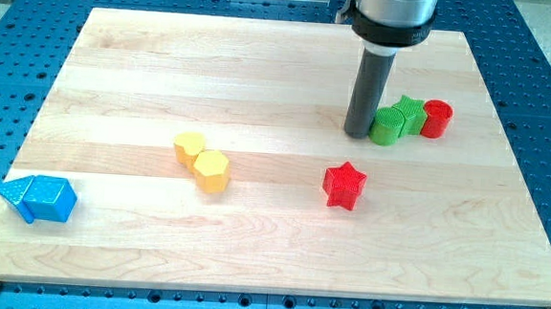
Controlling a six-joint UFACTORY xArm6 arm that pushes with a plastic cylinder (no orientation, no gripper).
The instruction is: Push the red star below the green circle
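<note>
The red star point(344, 186) lies on the wooden board right of centre. The green circle point(386, 126) sits up and to the right of it, touching a second green block point(409, 114) behind it. My tip point(357, 133) rests on the board just left of the green circle, touching or nearly touching it, and above the red star with a clear gap.
A red cylinder point(437, 118) stands right of the green blocks. Two yellow blocks point(189, 149) point(211, 171) sit left of centre. Two blue blocks point(52, 199) point(14, 195) lie near the board's lower left corner. The board point(262, 67) rests on a blue perforated table.
</note>
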